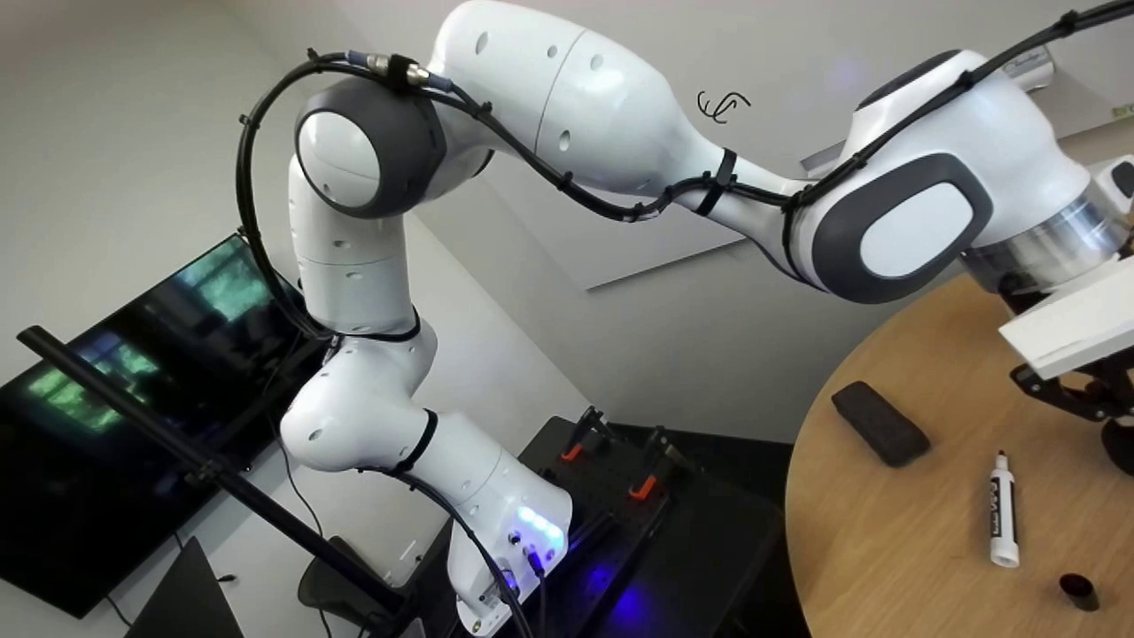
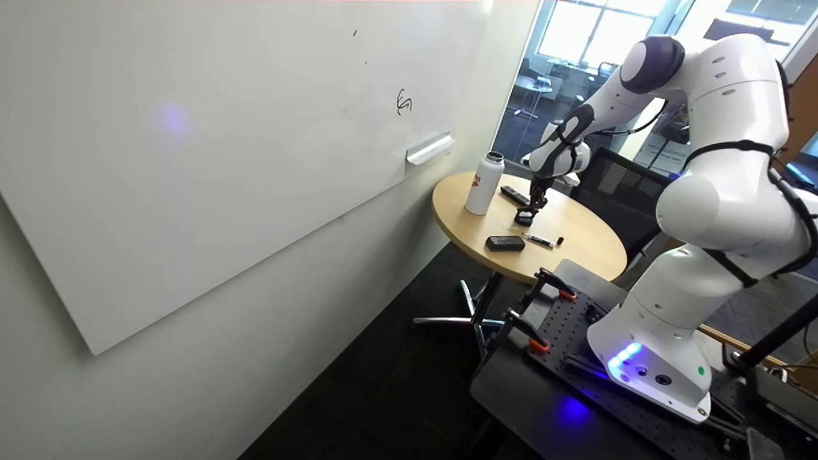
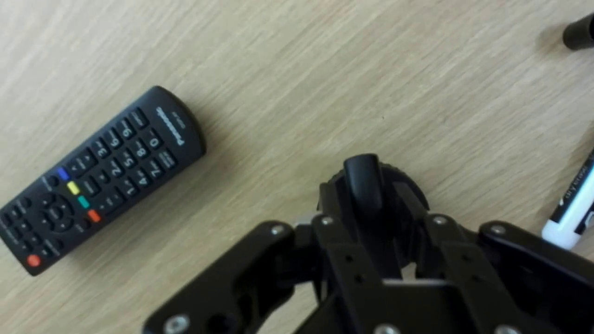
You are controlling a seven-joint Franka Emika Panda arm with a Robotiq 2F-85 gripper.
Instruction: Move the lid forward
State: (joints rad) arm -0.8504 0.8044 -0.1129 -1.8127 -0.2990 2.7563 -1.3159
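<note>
The lid is a small black round cap with a loop handle; it shows in the wrist view (image 3: pixel 363 178), on the round wooden table (image 2: pixel 588 246) in an exterior view (image 2: pixel 523 221), and partly, at the frame edge, in an exterior view (image 1: pixel 1120 446). My gripper (image 3: pixel 369 197) points down over it, also seen in an exterior view (image 2: pixel 530 209). Its two fingers stand close together on either side of the handle and are still closing on it. The fingers hide much of the lid. I cannot tell whether its underside touches the table.
A tall white bottle (image 2: pixel 484 185) stands near the wall side. A remote (image 3: pixel 102 181) lies beside the lid. A black eraser (image 1: pixel 880 424), an uncapped white marker (image 1: pixel 1003 514) and its black cap (image 1: pixel 1078 591) lie towards the robot base.
</note>
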